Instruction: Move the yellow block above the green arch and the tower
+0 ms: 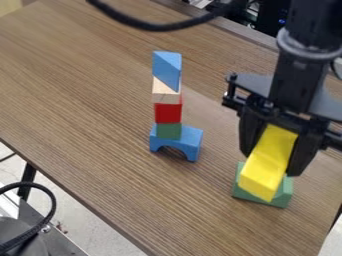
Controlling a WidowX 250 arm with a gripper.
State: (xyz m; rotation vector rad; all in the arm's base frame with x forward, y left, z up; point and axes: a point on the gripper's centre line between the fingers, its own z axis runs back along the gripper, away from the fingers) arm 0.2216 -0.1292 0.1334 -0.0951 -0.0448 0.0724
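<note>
My gripper (272, 157) hangs at the right of the camera view, shut on the yellow block (267, 167). The block is long and slants down toward the camera between the two black fingers. Behind its lower end is a green block (282, 195), partly hidden by it; whether the two touch I cannot tell. The tower stands left of the gripper: a blue arch (189, 140) at the bottom, then a small green block (168, 131), a red block (167, 113), a pale wooden piece (162, 94) and a blue wedge (167, 67) on top.
The brown wooden table (87, 95) runs diagonally, with its near edge crossing the lower left. A black cable (150, 26) loops across the top. Another cable and metal equipment (33, 235) are beyond the table at the lower left.
</note>
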